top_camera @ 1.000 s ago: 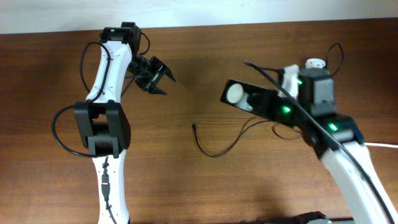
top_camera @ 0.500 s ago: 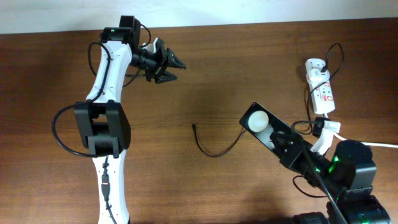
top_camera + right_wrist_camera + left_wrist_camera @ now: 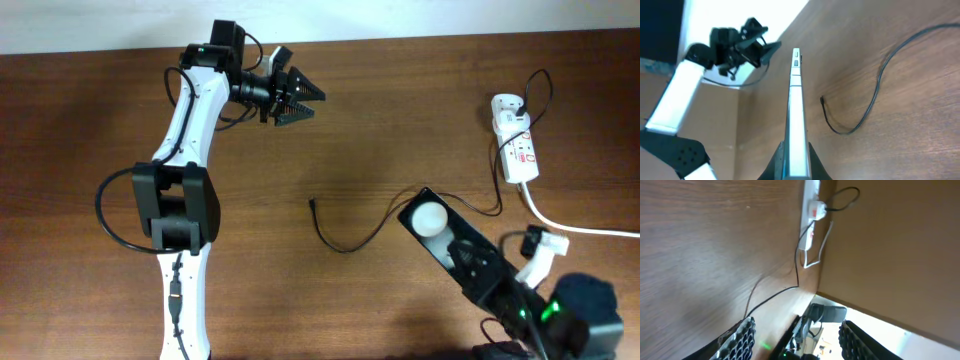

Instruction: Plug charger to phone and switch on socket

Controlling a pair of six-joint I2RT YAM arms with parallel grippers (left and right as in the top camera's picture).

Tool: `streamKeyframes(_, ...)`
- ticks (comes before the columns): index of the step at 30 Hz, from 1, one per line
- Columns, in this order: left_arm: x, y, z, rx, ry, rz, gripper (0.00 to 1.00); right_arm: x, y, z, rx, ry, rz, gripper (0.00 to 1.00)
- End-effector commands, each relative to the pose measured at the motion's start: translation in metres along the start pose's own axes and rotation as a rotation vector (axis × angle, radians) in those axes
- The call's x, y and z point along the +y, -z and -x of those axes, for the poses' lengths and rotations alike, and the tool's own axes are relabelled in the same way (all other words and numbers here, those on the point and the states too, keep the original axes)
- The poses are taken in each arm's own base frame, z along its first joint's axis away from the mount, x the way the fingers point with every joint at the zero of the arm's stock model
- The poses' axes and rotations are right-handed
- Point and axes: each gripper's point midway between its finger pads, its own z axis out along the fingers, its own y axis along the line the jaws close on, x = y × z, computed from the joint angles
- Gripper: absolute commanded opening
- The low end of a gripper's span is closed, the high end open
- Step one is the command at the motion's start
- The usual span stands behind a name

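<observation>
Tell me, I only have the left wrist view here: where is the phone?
Observer: Clamped in the right gripper, the phone shows edge-on to that wrist camera.
Operator: And the connector tip?
Observer: The charger lies on the table; its connector tip is left of the phone, in neither gripper.
Operator: Where's my left gripper relative to it?
Observer: The left gripper is open near the table's back edge, well apart from the tip.

Wide dark-brown wooden table point(image 3: 400, 120) fills the overhead view, grain running across, soft even light on it. Along the far edge, a pale strip point(image 3: 420, 15) (wall or floor, cannot tell) shows bright white.
</observation>
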Motion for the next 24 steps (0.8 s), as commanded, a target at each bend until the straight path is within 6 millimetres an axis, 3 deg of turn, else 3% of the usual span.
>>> streamKeyframes(1,-0.009,0.003,-0.001,0.008,-0.056,-0.052,0.58,0.003,0.02,0.016,-0.15,-0.049,0.021,0.04)
streamKeyframes(5,-0.022,0.006,0.001,0.001,-0.091,-0.07,0.58,-0.001,0.015,0.024,-0.194,-0.168,0.038,0.04)
streamKeyframes(9,-0.041,0.013,0.003,-0.011,-0.124,-0.098,0.59,0.001,-0.016,0.04,-0.241,-0.299,0.168,0.04)
streamKeyframes(14,-0.047,0.013,0.001,0.003,-0.111,-0.132,0.59,-0.004,-0.042,0.055,-0.303,-0.438,0.336,0.04)
streamKeyframes(17,-0.05,0.007,-0.003,0.017,-0.116,-0.136,0.57,-0.022,-0.052,0.063,-0.347,-0.547,0.291,0.04)
streamKeyframes(21,-0.058,-0.011,-0.012,0.055,-0.132,-0.138,0.56,-0.009,-0.069,0.088,-0.382,-0.556,0.347,0.04)
streamKeyframes(24,-0.08,-0.019,-0.019,0.092,-0.208,-0.231,0.56,-0.004,-0.104,0.097,-0.32,-0.612,0.381,0.04)
